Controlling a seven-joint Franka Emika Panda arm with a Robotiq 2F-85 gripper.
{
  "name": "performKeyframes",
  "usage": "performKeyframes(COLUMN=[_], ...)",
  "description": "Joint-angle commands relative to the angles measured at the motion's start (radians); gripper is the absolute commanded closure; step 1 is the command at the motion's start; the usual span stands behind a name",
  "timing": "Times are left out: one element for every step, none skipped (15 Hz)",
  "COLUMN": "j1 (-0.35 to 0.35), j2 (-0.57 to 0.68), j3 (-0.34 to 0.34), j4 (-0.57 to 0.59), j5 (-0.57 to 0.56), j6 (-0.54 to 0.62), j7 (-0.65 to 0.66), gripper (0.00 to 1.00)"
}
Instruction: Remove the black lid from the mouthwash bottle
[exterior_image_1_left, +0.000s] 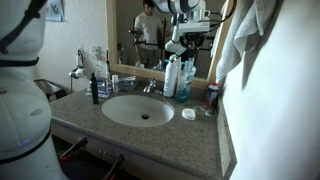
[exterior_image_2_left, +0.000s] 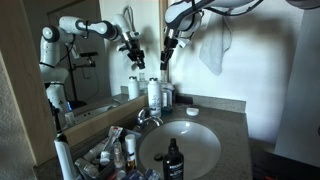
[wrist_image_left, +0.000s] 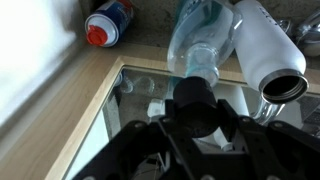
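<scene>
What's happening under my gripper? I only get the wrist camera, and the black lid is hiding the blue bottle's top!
Observer: In an exterior view the gripper hangs above the mouthwash bottle, seemingly with a gap between them, so the black lid looks lifted off.
Operator: Yay! What's in front of the bottles?
Observer: A round sink, set into the speckled counter.
Operator: Is anything lying loose there?
Observer: A small white case lies on the counter beside the sink.
</scene>
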Motion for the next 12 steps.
performKeyframes(j1=[-0.017, -0.017, -0.017, -0.015, -0.017, -0.018, -0.020, -0.022, -0.024, -0.025, -0.028, -0.028], j2=[-0.047, -0.061, -0.072, -0.087, -0.100, -0.117, -0.133, -0.147, -0.166, -0.179, -0.195, -0.206], j3=[0.006, 0.002, -0.003, -0.012, -0.018, -0.029, -0.038, -0.047, -0.055, -0.063, -0.069, -0.075], j4=[-0.013, -0.021, -0.030, -0.044, -0.059, -0.083, -0.111, -0.134, -0.173, -0.202, -0.246, -0.285], j5=[0.051, 0.051, 0.046, 0.027, 0.024, 0.016, 0.017, 0.022, 0.028, 0.030, 0.043, 0.053], j6=[-0.018, -0.021, -0.021, -0.022, -0.019, -0.013, -0.007, -0.002, 0.012, 0.011, 0.026, 0.029], j7=[-0.034, -0.031, -0.026, -0.010, -0.006, 0.004, 0.009, 0.007, 0.001, 0.005, -0.011, -0.014], gripper=[0.80, 0.80, 0.80, 0.80, 0.80, 0.80, 0.80, 0.80, 0.80, 0.80, 0.80, 0.80])
